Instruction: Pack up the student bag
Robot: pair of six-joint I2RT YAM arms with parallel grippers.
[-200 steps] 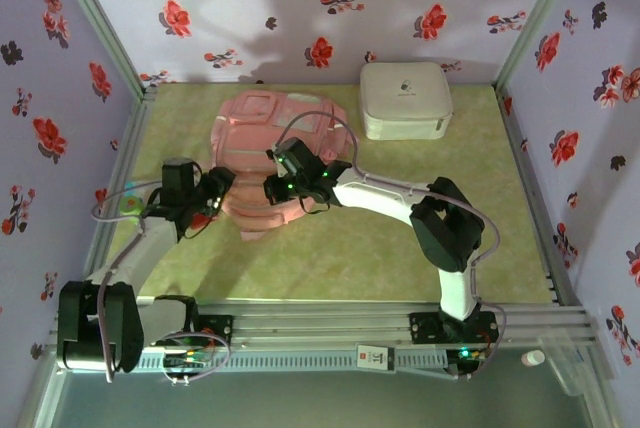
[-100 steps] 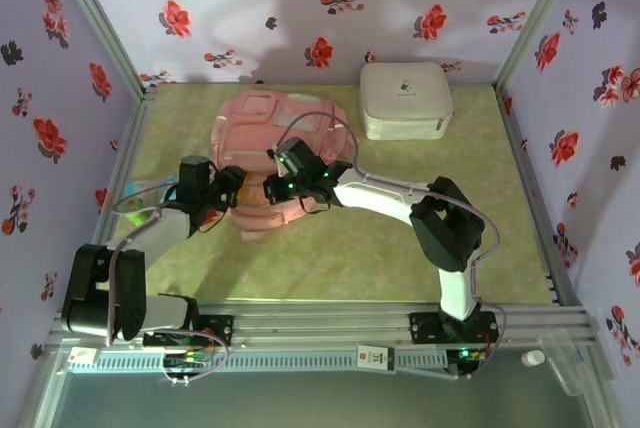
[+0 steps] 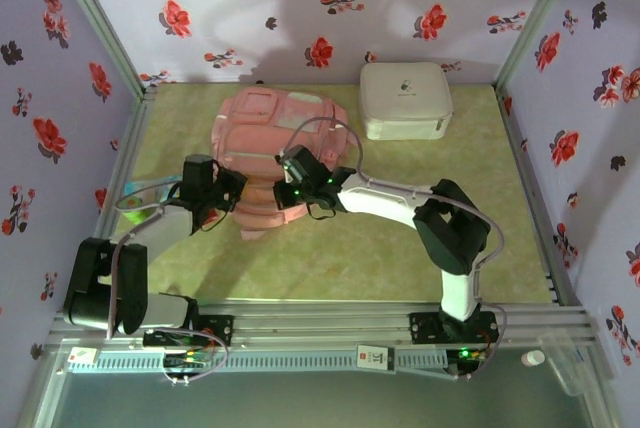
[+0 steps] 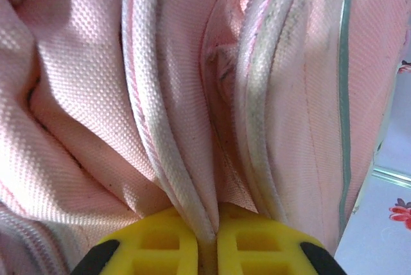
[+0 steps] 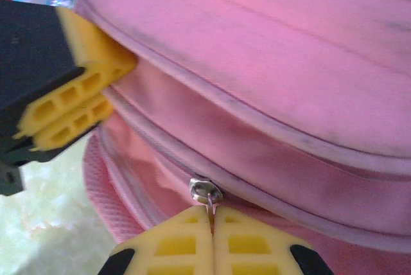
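The student bag [image 3: 280, 133], a big soft pink backpack, lies in the middle of the green mat. My left gripper [image 3: 233, 191] is at its left edge and is shut on a fold of the bag's piped seam [image 4: 192, 191]; the yellow fingertips [image 4: 160, 243] pinch the fabric between them. My right gripper [image 3: 288, 181] is at the bag's near side, shut on the metal zipper pull [image 5: 207, 193] of the long zip. The right wrist view also shows the left gripper's yellow fingers [image 5: 77, 105] pressed on the bag's edge.
A white rounded-square hard case [image 3: 404, 98] stands at the back right of the mat. A small bluish and green item [image 3: 143, 198] lies by the left wall behind the left arm. Flowered walls enclose the mat on three sides.
The left arm reached in toward the bag's left edge and its jaws closed on the fabric. The right gripper kept its hold on the zipper pull and shifted slightly right.
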